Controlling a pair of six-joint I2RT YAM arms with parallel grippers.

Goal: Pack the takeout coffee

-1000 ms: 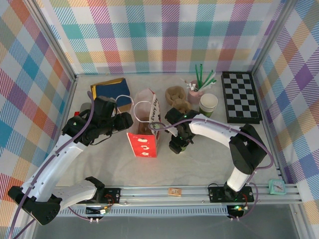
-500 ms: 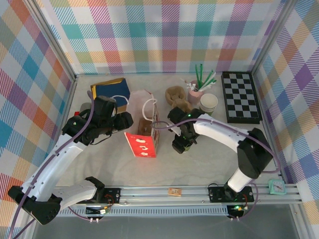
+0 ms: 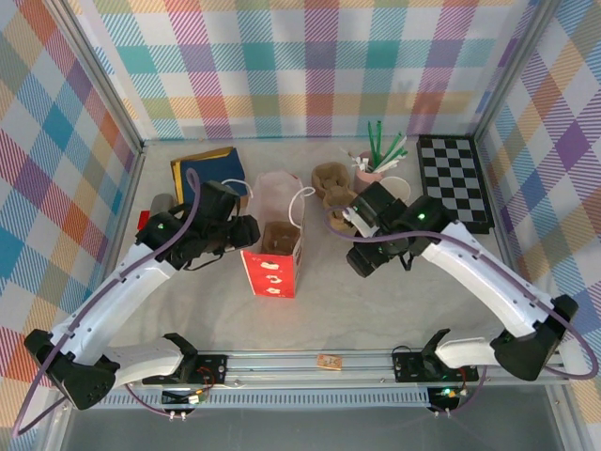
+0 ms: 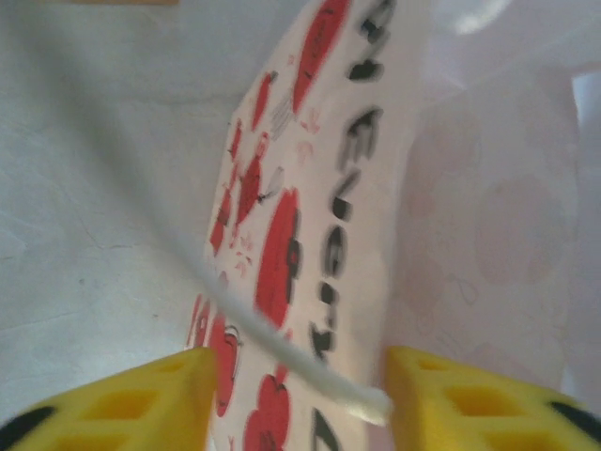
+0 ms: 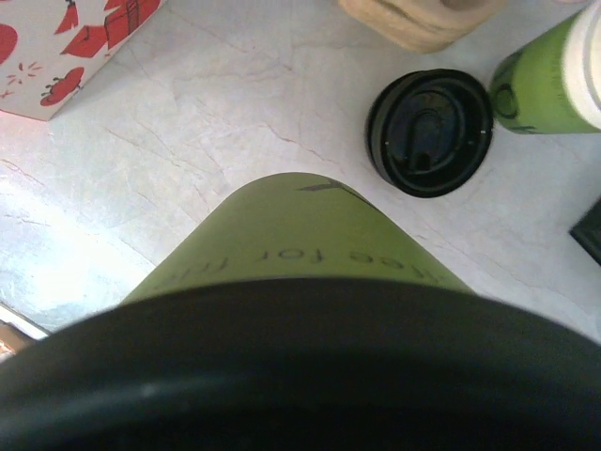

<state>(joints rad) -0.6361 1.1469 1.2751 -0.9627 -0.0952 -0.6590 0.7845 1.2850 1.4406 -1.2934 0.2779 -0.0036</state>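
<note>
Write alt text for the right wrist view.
A green coffee cup with a black lid looms close to the camera, raised above a pale table. Beyond it a loose lid lies flat on the table. A second green cup sits at the right edge, and the corner of a red-printed bag shows at upper left.

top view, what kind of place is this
Most likely a staged robot test cell, not a real cafe: plaid walls on a metal frame, a left arm and right arm bolted to a rail, and props like a paper bag, chessboard and lidded coffee cup.
</note>
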